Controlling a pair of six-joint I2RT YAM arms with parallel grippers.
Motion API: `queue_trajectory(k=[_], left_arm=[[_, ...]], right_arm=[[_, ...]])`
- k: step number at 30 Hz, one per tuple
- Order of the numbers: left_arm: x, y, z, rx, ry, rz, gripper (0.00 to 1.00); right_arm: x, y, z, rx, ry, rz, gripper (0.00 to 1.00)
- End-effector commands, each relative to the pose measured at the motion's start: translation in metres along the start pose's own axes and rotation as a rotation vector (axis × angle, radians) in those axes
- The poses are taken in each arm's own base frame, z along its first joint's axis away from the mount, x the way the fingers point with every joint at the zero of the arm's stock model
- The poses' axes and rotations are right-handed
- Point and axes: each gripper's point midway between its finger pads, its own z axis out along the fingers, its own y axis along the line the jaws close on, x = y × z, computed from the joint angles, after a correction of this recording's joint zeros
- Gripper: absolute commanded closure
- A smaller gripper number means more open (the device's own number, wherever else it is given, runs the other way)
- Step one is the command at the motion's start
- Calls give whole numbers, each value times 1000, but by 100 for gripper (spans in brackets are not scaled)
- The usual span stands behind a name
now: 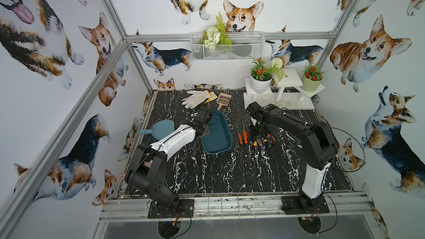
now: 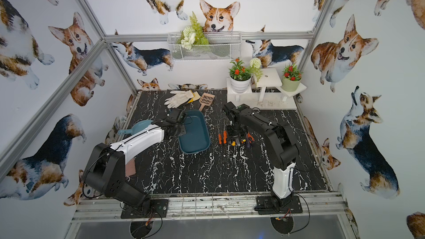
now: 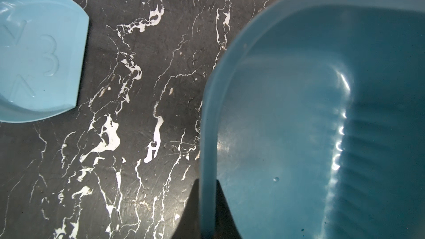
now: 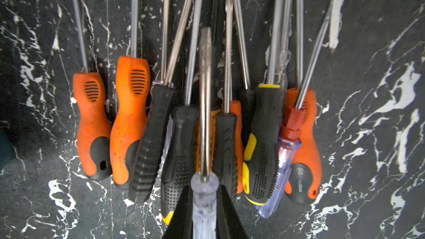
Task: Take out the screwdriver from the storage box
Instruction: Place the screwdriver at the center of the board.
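We see the screwdriver (image 4: 205, 102) with a clear, faintly violet plastic handle and a bright steel shaft ending in a flat blade. The right gripper (image 4: 204, 205) pinches that handle between its black fingers, and the shaft runs straight out ahead of it. Directly beneath lies a heap of other screwdrivers (image 4: 264, 145) on the black marbled tabletop (image 4: 379, 180), handles toward the gripper: orange-and-black, black-and-yellow, plain black, and one clear with a red collar. Whether our tool touches them we cannot tell. To this gripper's left sits the storage box (image 1: 217, 134), dark teal with rounded corners and a raised rim. The left gripper (image 3: 208, 208) is pressed together on that rim, one finger inside the wall and one outside. Inside the box we see only a glossy ribbed floor. A light blue scoop (image 3: 41, 54) lies on the outer finger's side, apart from the box. A wire basket (image 1: 241, 51) on the back wall holds artificial greenery (image 1: 215, 35).
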Motion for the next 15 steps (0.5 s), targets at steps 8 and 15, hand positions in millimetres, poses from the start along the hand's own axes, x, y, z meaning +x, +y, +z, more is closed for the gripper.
queue_trajectory(k=[8, 15], left_arm=[[1, 5, 1, -22, -9, 12, 100], [-2, 3, 2, -19, -10, 8, 100]], right_arm=[[-4, -4, 4, 43, 30, 9, 74], [-5, -6, 7, 50, 35, 8, 68]])
